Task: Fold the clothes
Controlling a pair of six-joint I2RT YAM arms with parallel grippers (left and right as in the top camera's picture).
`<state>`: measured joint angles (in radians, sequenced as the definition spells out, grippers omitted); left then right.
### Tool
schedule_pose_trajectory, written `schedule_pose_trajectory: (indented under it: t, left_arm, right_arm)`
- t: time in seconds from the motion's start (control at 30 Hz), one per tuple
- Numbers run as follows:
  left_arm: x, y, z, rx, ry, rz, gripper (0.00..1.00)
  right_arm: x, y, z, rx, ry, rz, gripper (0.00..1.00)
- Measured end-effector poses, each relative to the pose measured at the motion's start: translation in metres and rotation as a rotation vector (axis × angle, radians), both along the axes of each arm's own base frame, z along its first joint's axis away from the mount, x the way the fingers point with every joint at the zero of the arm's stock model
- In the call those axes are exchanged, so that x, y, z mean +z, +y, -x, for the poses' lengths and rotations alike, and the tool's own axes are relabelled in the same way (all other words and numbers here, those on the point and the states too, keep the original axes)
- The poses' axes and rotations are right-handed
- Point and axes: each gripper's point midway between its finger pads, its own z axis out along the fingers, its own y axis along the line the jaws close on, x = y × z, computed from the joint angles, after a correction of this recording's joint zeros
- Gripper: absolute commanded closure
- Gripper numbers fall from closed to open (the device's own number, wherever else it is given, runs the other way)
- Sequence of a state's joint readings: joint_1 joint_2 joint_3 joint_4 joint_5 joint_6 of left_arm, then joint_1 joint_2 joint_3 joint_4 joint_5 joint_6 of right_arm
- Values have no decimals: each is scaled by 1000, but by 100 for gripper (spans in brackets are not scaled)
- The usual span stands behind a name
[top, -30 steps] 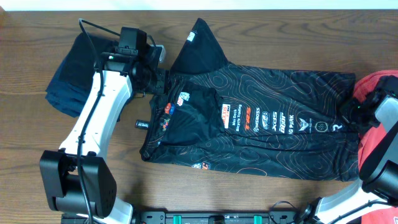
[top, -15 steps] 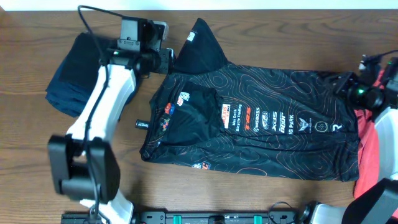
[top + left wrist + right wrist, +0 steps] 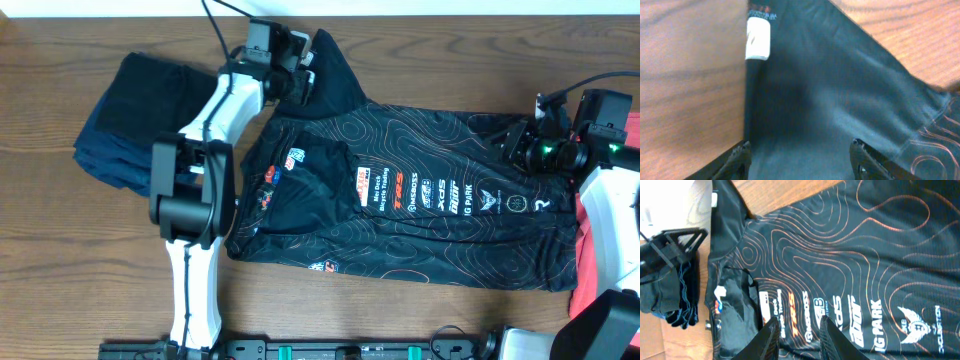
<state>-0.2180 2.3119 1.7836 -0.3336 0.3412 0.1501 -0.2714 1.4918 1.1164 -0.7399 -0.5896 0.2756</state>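
Note:
The black jersey (image 3: 420,190) with orange contour lines lies flat across the table, white logos facing up, one sleeve (image 3: 330,75) pointing to the back. My left gripper (image 3: 300,78) hovers at that sleeve. In the left wrist view the left gripper (image 3: 802,152) is open wide, its fingertips (image 3: 740,155) straddling plain black sleeve fabric near a white label (image 3: 758,39). My right gripper (image 3: 515,145) hangs above the jersey's right end. Seen from its wrist, the right gripper (image 3: 799,330) stands slightly open over the logos (image 3: 850,315), holding nothing. A coral-red T-shirt (image 3: 585,265) peeks out at the right edge.
A pile of dark navy folded garments (image 3: 125,125) sits at the back left and also shows in the right wrist view as the navy pile (image 3: 670,295). A black rail (image 3: 330,350) runs along the table's front edge. Bare wood (image 3: 60,260) lies left of the jersey.
The left arm swung from the jersey's left collar up and right to the back sleeve, jaws wider. The right arm came from the right edge up and left over the jersey's end.

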Motion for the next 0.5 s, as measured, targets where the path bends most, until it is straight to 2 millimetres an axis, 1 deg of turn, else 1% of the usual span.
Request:
schedule_pose_trajectory:
  t: [0.1,0.17,0.23,0.3,0.4,0.43,0.5]
  left_arm:
    - [-17,-3,-8,-8,-23,-2,34]
    - [-30,-1,-10,-2,-17,-12,34]
    - [-31,0,-16,5,-37,-23,35]
    - [-32,2,-16,6,-41,-34,51]
    - [-34,5,-17,6,-46,-53,81]
    - [-34,5,-17,4,-48,-58,93]
    - [-35,6,-16,1,-44,-62,94]
  right_arm:
    - [-2,1,4,0,21,-6,75]
    - [-3,2,6,0,33,-9,76]
    - [-4,2,8,0,40,-11,75]
    - [-4,2,9,0,45,-13,76]
    - [-4,3,9,0,47,-13,76]
    - [-4,3,9,0,47,-13,76]
    - [-4,3,9,0,47,-14,76]
